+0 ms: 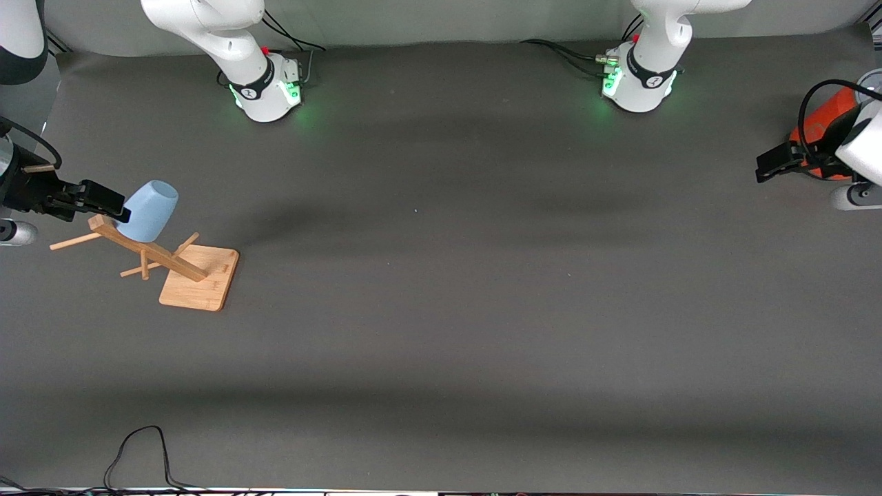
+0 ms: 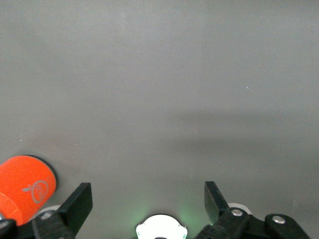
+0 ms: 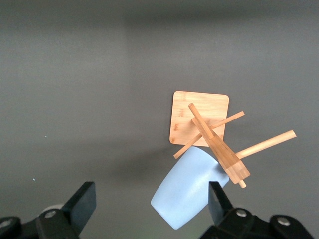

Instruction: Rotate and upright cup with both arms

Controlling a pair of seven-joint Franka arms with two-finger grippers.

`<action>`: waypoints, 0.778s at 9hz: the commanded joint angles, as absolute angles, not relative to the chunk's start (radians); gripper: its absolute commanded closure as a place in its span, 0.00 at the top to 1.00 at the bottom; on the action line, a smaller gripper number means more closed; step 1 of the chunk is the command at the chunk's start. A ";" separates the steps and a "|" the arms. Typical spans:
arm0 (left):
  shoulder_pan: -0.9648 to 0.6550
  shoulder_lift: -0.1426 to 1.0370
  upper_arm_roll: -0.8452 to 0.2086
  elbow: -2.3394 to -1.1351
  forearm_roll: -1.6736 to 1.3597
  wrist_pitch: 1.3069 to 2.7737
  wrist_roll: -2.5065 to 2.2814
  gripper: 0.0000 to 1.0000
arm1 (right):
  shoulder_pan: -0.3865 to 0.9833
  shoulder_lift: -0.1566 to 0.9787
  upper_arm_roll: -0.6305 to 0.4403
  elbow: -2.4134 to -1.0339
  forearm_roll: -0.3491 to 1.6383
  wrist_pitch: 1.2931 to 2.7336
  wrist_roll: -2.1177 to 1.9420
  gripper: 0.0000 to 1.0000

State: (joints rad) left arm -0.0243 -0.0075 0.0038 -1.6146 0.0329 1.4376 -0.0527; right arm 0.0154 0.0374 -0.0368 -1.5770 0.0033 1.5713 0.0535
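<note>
The pale-blue cup [image 1: 149, 211] hangs mouth-down and tilted on a peg of a wooden rack [image 1: 196, 279] at the right arm's end of the table. My right gripper [image 1: 103, 200] is open beside the cup, close to its mouth. In the right wrist view the cup [image 3: 189, 191] lies between the open fingers, close to one finger [image 3: 219, 201], with a wide gap to the other. My left gripper [image 1: 775, 164] is open and empty at the left arm's end of the table, also shown in the left wrist view [image 2: 148, 201].
An orange cylinder [image 1: 823, 131] stands by the left gripper and also shows in the left wrist view [image 2: 25, 186]. The rack's pegs [image 3: 264, 143] stick out sideways from its slanted post. A black cable [image 1: 138, 455] lies at the table's near edge.
</note>
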 commanded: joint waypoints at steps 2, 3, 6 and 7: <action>-0.034 0.012 0.005 -1.582 0.040 1.370 -0.060 1.00 | 0.011 -0.104 -0.089 -1.727 -0.020 1.586 0.028 1.00; -0.032 0.017 0.005 -1.582 0.043 1.362 -0.054 1.00 | 0.011 -0.160 -0.110 -1.782 -0.021 1.589 0.026 1.00; -0.031 0.037 0.003 -1.583 0.038 1.368 -0.052 1.00 | 0.011 -0.175 -0.124 -1.799 -0.012 1.583 0.192 1.00; -0.032 0.040 0.003 -1.585 0.037 1.374 -0.052 1.00 | 0.012 -0.175 -0.124 -1.801 -0.008 1.577 0.330 1.00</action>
